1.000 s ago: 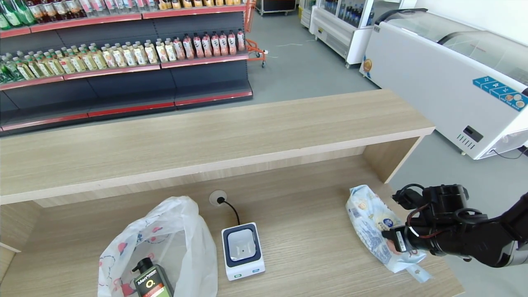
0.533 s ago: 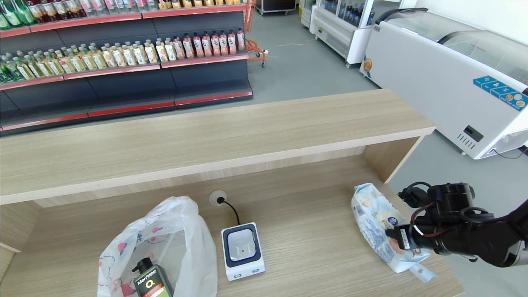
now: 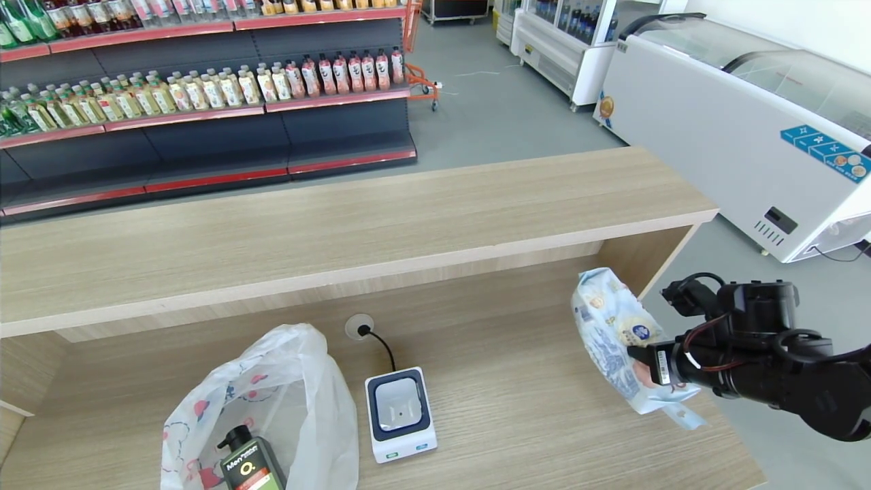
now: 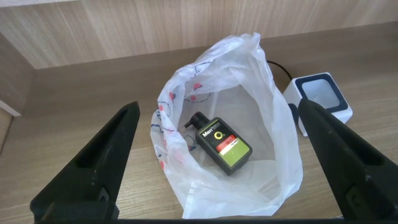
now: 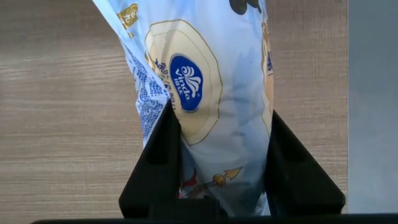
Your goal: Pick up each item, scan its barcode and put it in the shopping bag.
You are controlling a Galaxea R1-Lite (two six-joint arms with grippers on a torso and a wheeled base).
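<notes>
The soft pale-blue plastic pack with printed pictures [image 3: 616, 340] hangs clear of the light wood counter [image 3: 510, 408], well to the right of the white box scanner with the dark glass window [image 3: 400, 412]. My right gripper [image 3: 643, 367] has it pinched across the lower part, black fingers [image 5: 161, 155] pressing in on both sides so the film bulges between them.

Its long axis stands steeply, tilted. The upper end leans up and away from me. The lower end, with a loose flap, points down toward the counter's near edge. A face with dense small print is turned toward the scanner, but I cannot make out a barcode on it.

To scan well, I judge I should carry the pack leftward over the scanner's window and roll the wrist until the printed face lies flat to the glass. I'd keep the squeeze firm, since a soft pack can sag or slip.

Just left of the scanner sits the translucent white plastic shopping bag with red markings [image 3: 272, 388], mouth open, a black-and-green pump bottle [image 3: 248, 463] inside. My left gripper [image 4: 219, 106] hovers above it, fingers spread wide and empty.
</notes>
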